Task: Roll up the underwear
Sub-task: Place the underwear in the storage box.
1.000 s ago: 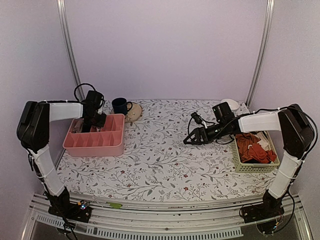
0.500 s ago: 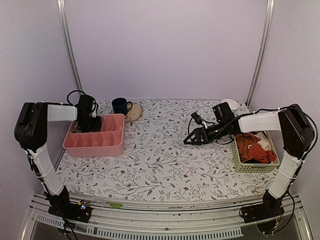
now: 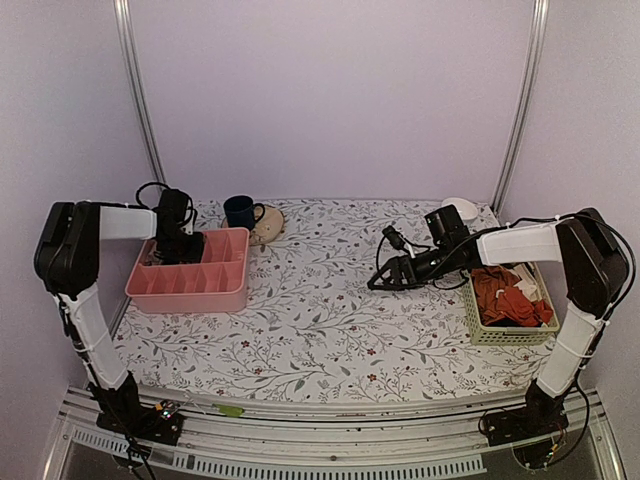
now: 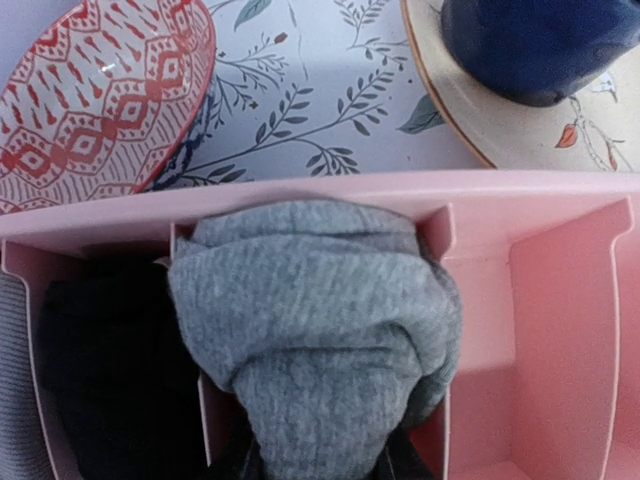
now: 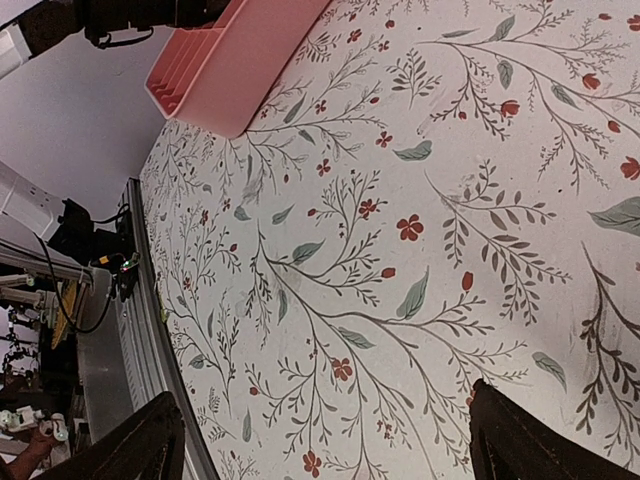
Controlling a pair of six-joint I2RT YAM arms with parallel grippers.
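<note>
The underwear (image 4: 310, 320) is a bundled grey roll sitting in a back compartment of the pink organizer (image 4: 560, 300). In the left wrist view my left gripper (image 4: 318, 465) is closed around the lower end of the roll, and only dark finger edges show at the bottom. From above, the left gripper (image 3: 172, 248) is over the organizer's (image 3: 200, 290) back left part, hiding the underwear. My right gripper (image 3: 378, 280) is open and empty, hovering low over the patterned table right of centre; it also shows in the right wrist view (image 5: 330, 450).
A blue mug (image 3: 240, 211) on a beige saucer (image 3: 268, 224) stands behind the organizer, and a red patterned bowl (image 4: 90, 90) lies beside it. Dark cloth (image 4: 110, 380) fills the neighbouring compartment. A basket (image 3: 505, 335) with orange-red garments (image 3: 510, 295) stands at the right.
My left gripper has moved down a little over the organizer's back left part. The right arm has hardly moved.
</note>
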